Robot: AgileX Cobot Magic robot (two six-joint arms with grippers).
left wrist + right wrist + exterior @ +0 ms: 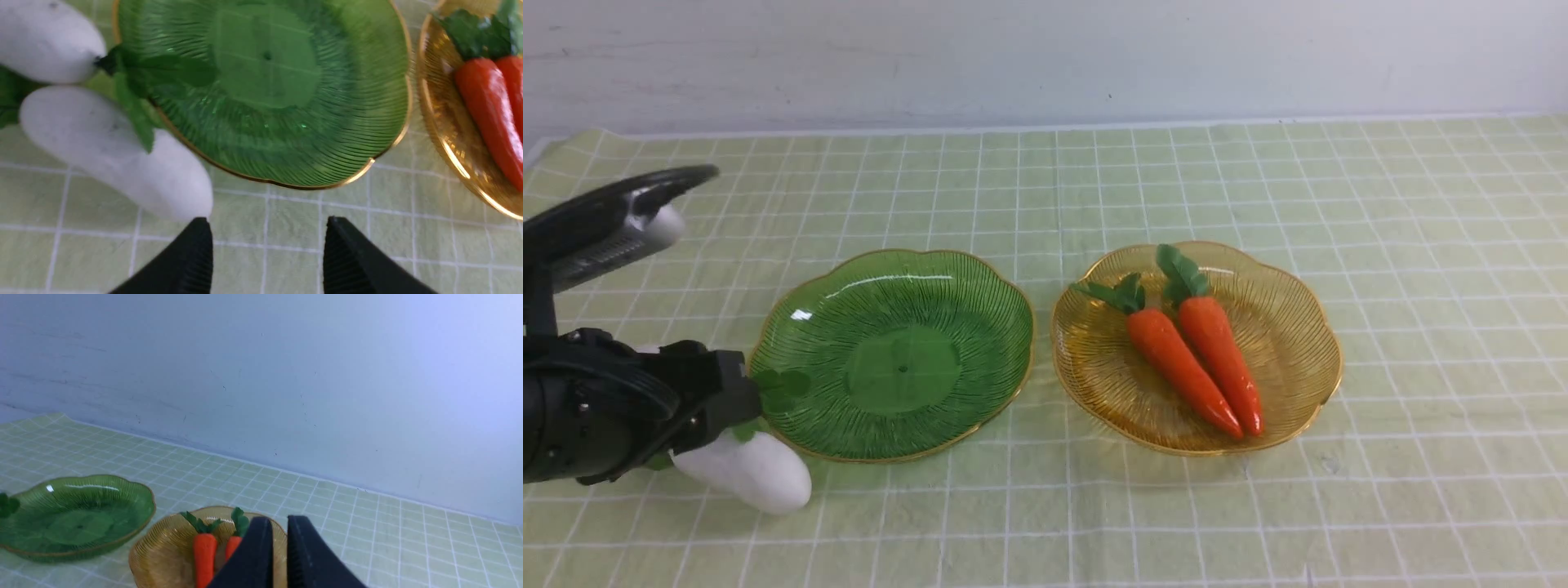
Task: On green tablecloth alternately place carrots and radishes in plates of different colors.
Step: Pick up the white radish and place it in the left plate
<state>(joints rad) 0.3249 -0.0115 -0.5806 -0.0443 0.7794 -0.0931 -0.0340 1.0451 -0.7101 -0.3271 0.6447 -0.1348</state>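
Observation:
Two orange carrots [1196, 351] lie side by side in the amber-yellow plate [1298, 327], leafy tops towards the wall. The dark green plate [898, 355] holds nothing; radish leaves [780, 388] hang over its left rim. One white radish [752, 474] lies on the green tablecloth [1421, 245] at the green plate's front left, partly under my left gripper [737, 400]. In the left wrist view both radishes [114, 155] [45, 41] lie side by side, and the left gripper [266, 220] is open and empty beside the nearer one's tip. My right gripper [280, 518] is shut and empty out of the front view.
A black and silver part of the left arm [613, 216] juts out at the back left. The white wall [1045, 57] runs along the table's far edge.

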